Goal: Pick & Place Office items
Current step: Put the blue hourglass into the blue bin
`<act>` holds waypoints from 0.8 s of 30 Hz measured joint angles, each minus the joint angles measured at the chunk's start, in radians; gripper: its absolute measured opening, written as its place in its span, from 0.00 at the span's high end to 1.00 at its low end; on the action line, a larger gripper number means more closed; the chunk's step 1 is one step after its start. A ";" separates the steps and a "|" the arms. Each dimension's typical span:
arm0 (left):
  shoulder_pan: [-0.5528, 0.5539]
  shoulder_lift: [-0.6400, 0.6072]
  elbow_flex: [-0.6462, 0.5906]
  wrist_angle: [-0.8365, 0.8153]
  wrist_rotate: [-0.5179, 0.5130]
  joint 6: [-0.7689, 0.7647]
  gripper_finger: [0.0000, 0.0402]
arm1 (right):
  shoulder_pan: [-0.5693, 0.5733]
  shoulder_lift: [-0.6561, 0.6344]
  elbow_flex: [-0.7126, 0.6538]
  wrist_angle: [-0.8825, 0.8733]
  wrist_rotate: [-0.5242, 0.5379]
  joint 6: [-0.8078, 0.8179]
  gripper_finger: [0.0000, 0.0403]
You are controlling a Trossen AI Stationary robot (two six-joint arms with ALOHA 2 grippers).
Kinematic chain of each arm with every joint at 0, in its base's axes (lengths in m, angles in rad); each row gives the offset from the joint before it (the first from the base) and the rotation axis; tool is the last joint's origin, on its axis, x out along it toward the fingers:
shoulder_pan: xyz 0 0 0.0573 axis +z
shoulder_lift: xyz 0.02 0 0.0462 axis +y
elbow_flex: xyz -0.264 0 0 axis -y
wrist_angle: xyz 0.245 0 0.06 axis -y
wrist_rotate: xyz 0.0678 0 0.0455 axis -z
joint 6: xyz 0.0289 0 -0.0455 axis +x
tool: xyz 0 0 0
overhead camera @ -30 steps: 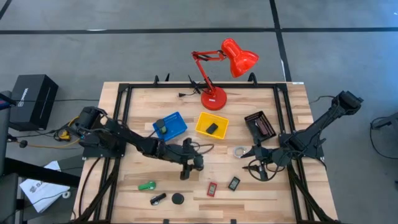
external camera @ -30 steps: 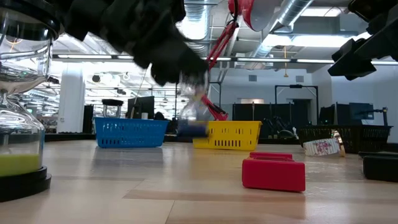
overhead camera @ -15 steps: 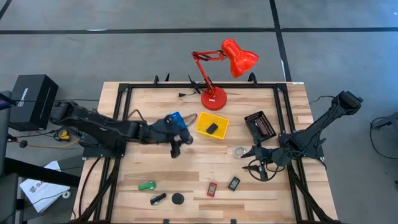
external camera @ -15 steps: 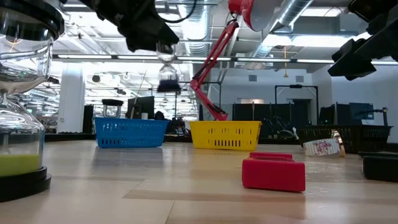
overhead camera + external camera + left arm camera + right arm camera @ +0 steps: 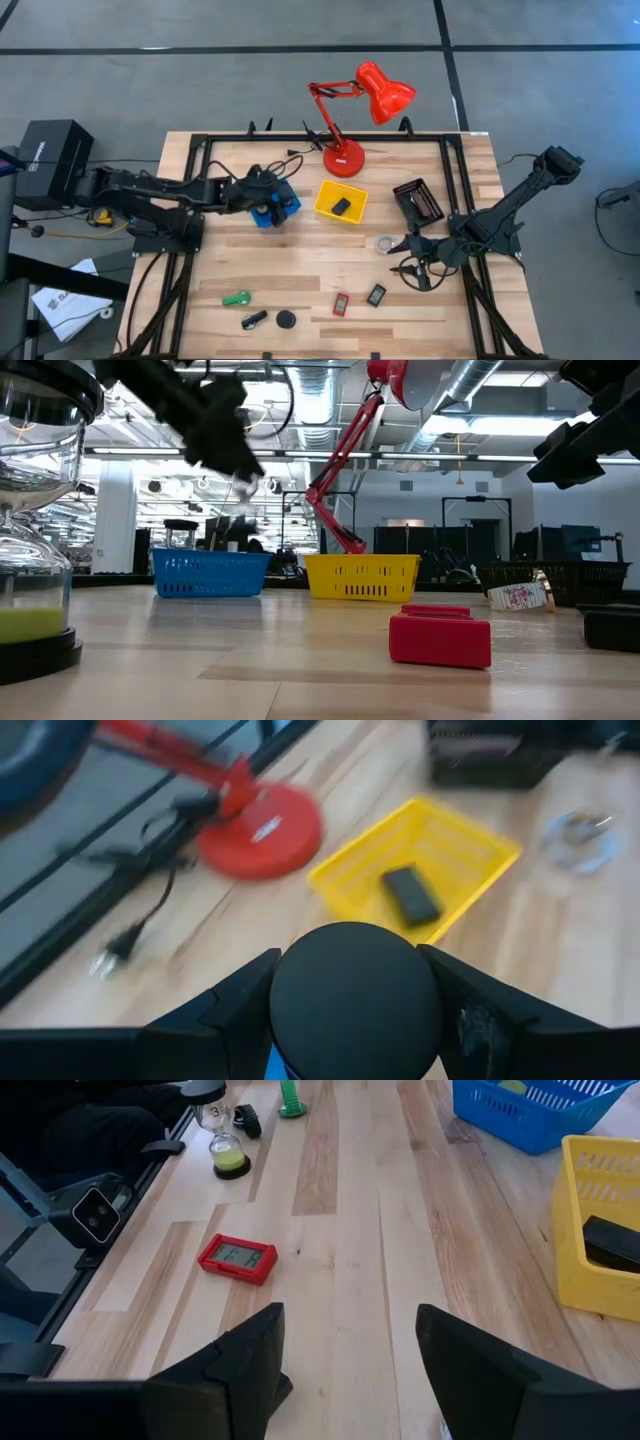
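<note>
Logged the task as partly done. Found the left gripper point(image 5: 272, 205) held above the blue tray point(image 5: 291, 206) on the far left of the table point(image 5: 300, 270), jaws closed about a black round-capped piece point(image 5: 355, 1000), probably a second hourglass, not yet let go. Could not make out what the blue tray already held. Saw one dark block point(image 5: 341, 206) lying in the yellow tray point(image 5: 324, 204) just to its right, and dark pieces in the black tray point(image 5: 418, 203) farther right. Counted as left to sort, along the near edge: green clip point(image 5: 236, 297), small black piece point(image 5: 253, 320), hourglass with green sand point(image 5: 228, 1150), red rectangle point(image 5: 341, 303), dark grey block point(image 5: 376, 294). Noted also a clear ring point(image 5: 385, 243) just beside the right gripper point(image 5: 400, 247), waiting well above the table at mid-right with jaws spread wide and nothing in them. Marked pale wood planking in a black frame, red desk lamp point(image 5: 345, 158) at the far edge. Beyond: grey floor, black box point(image 5: 45, 160) on the left, open hall with ceiling ducts and strip lights.
</note>
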 joint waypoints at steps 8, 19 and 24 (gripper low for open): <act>0.041 0.000 -0.116 0.012 -0.069 -0.079 0.49 | 0.000 0.000 0.000 -0.001 0.000 0.000 0.46; 0.077 0.020 -0.202 0.275 -0.074 -0.082 0.49 | 0.000 0.000 0.000 0.000 0.000 -0.025 0.46; 0.094 0.076 -0.210 0.322 -0.075 -0.085 0.48 | -0.001 0.000 0.000 0.000 0.000 -0.029 0.46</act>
